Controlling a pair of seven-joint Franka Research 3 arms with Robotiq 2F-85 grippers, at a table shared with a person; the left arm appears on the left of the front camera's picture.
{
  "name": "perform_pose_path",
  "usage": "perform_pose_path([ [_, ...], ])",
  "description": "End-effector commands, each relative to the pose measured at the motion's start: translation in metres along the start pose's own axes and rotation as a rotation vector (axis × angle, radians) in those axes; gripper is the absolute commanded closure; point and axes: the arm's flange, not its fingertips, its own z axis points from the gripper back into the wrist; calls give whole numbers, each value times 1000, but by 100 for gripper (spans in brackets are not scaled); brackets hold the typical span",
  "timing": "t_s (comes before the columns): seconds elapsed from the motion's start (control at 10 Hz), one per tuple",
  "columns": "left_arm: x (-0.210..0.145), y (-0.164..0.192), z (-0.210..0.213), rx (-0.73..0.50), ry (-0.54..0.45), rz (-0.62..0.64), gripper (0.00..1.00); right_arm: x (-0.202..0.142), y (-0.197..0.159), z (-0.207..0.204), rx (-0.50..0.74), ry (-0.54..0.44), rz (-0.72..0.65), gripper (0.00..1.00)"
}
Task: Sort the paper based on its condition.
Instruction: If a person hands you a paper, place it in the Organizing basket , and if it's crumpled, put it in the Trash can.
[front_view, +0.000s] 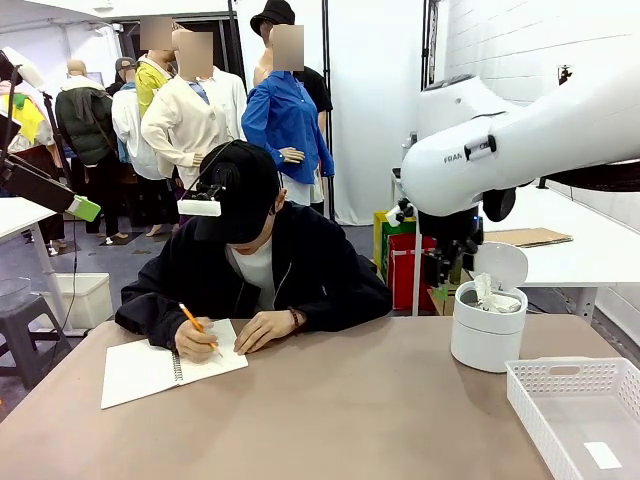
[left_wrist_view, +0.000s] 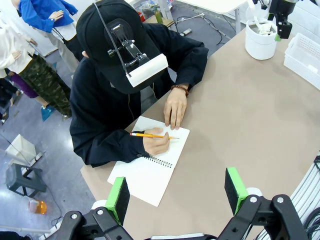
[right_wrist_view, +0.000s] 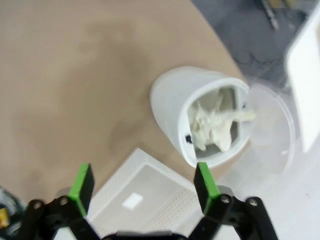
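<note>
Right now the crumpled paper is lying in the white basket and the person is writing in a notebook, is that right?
Not quite. The crumpled paper sits in the round white bin with its lid open, not in the basket, which holds a flat slip. The right wrist view shows it. The person is indeed writing in the notebook.
</note>
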Motion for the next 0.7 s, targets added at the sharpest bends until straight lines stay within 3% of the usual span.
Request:
perform_pose_path([
  [0.0,0,1,0,1,-1,2,0,-22,11,21,128,-175,115,0],
  [0.3,0,1,0,1,-1,2,0,-18,28,70,185,-328,177,0],
  [0.6,0,1,0,1,-1,2,0,-11,39,108,301,-481,100,0],
])
